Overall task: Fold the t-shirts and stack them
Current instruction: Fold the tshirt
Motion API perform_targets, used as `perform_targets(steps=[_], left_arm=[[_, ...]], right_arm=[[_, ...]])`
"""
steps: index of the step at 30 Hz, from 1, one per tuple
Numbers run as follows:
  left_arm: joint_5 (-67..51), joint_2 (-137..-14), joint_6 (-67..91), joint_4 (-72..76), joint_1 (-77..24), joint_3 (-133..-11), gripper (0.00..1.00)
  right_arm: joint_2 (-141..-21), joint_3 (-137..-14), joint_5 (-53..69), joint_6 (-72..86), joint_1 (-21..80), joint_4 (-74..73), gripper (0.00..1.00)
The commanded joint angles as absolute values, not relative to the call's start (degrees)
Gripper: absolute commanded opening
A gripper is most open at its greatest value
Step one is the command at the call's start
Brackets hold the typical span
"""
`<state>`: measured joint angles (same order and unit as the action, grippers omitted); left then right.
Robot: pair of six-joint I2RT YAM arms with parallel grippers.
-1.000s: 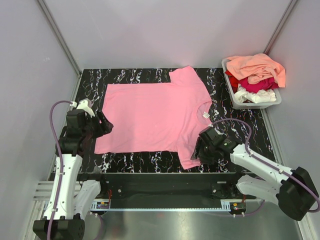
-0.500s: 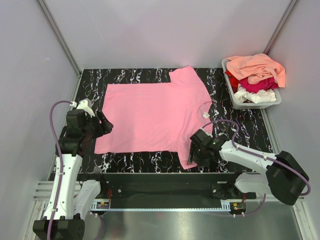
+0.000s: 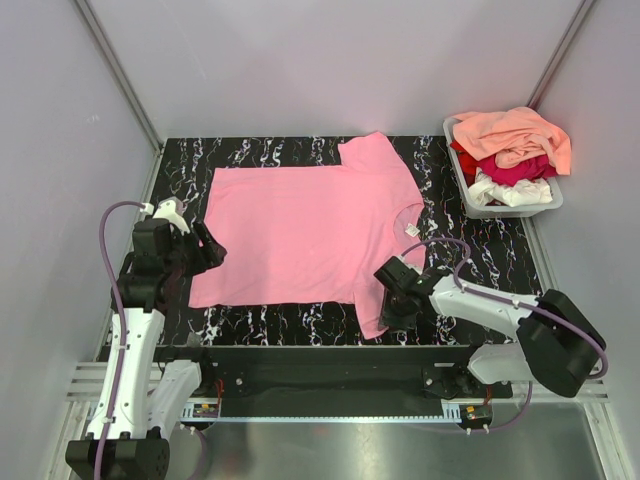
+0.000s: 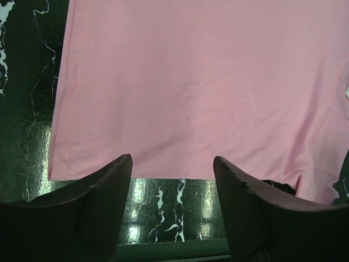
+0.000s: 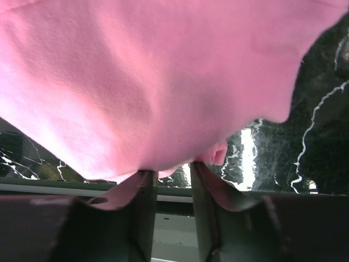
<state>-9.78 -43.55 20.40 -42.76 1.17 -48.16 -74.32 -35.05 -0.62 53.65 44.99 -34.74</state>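
A bubblegum pink t-shirt (image 3: 310, 230) lies spread flat on the black marbled table (image 3: 480, 250), with its white neck label (image 3: 411, 230) at the right. My right gripper (image 3: 392, 305) is at the shirt's near sleeve, close to the front edge. In the right wrist view the pink cloth (image 5: 163, 82) bunches over the gripper's (image 5: 173, 166) nearly closed fingertips. My left gripper (image 3: 208, 250) is open and empty, hovering by the shirt's left hem. The left wrist view shows the gripper (image 4: 172, 161) with its fingertips over the edge of the pink cloth (image 4: 207, 82).
A grey plastic tub (image 3: 505, 212) stands at the back right. It holds a peach-orange shirt (image 3: 515, 135) on top, a crimson one (image 3: 520, 168) and a white one (image 3: 510, 190). Grey walls enclose the table on three sides.
My right gripper has lowered onto the shirt's near sleeve. The left arm and the shirt have not moved.
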Motion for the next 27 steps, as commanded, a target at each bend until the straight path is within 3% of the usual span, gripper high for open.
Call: perform_targets(steps=[1, 3, 6, 7, 11, 13, 16, 19, 22, 27], left_arm=[[-9.4, -43.2, 20.3, -40.2, 1.1, -47.7, 0.66], [-9.4, -43.2, 20.3, -40.2, 1.1, -47.8, 0.66], [-9.2, -43.4, 20.3, -40.2, 1.1, -47.7, 0.66], [-9.2, -43.5, 20.4, -40.3, 1.1, -47.8, 0.66], [-6.4, -44.9, 21.9, -42.7, 0.9, -48.6, 0.67], [-2.1, -50.5, 24.3, -48.2, 0.9, -52.0, 0.68], [-5.2, -58.2, 25.0, -54.0, 0.9, -52.9, 0.68], [-4.1, -60.1, 25.9, -54.7, 0.4, -51.6, 0.99], [-3.7, -60.0, 27.9, -54.6, 0.3, -49.8, 0.99], [-13.6, -62.8, 31.9, -47.9, 0.5, -49.1, 0.99]], right_arm=[[-78.8, -33.5, -4.3, 53.0, 45.4, -33.5, 0.34], [-80.6, -33.6, -3.4, 52.4, 45.4, -32.3, 0.26], [-80.8, -34.1, -3.6, 52.1, 45.4, -32.3, 0.02], [-80.4, -34.3, -4.0, 52.1, 45.4, -32.6, 0.0], [-75.3, -37.1, -5.4, 51.4, 45.3, -39.1, 0.0], [-72.2, -40.2, -8.1, 51.5, 45.4, -42.7, 0.0], [-65.8, -43.5, -12.4, 51.6, 44.9, -46.7, 0.0], [-62.5, -44.6, -10.9, 50.0, 42.0, -45.5, 0.0], [-61.7, -45.3, -8.7, 49.0, 39.6, -44.6, 0.0], [-59.6, -45.5, -7.0, 46.7, 36.3, -43.7, 0.0]])
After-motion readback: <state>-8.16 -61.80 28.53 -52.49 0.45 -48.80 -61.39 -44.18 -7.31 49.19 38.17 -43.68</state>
